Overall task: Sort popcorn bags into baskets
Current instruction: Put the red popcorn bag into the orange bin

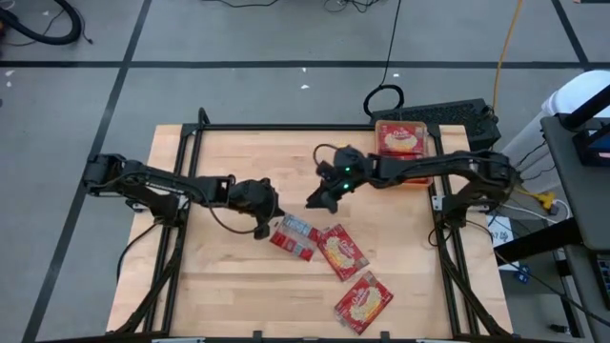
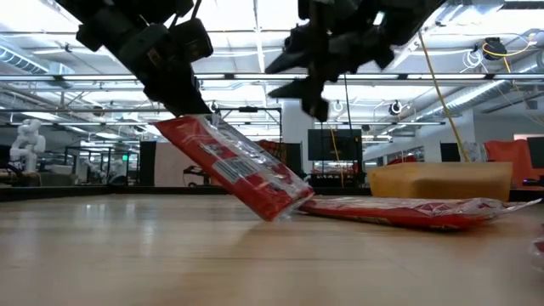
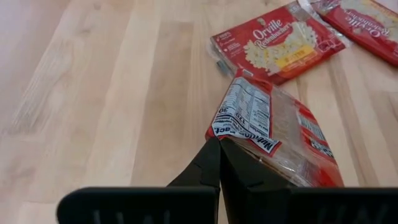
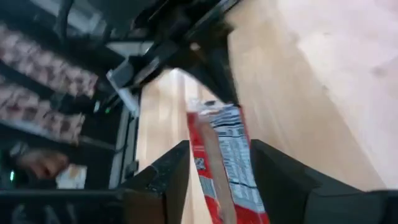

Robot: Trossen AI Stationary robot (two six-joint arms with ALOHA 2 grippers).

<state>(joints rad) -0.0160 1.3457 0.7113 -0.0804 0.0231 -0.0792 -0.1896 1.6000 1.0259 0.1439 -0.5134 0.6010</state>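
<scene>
Our left gripper [image 1: 264, 221] has its jaws pinched on the edge of a bag [image 2: 234, 166], lifting that end so the bag tilts, its far end resting on the table [image 1: 219, 286] against another bag [image 2: 408, 212]. Our right gripper [image 1: 319, 198] hangs just above it with jaws spread, lined up on the raised bag in the right wrist view. To do this handover well, we should keep the left pinch firm until the right jaws close squarely across the bag's edge, then carry it to the basket [image 1: 401, 143] at the table's far right corner. Two more bags lie face up nearby.
</scene>
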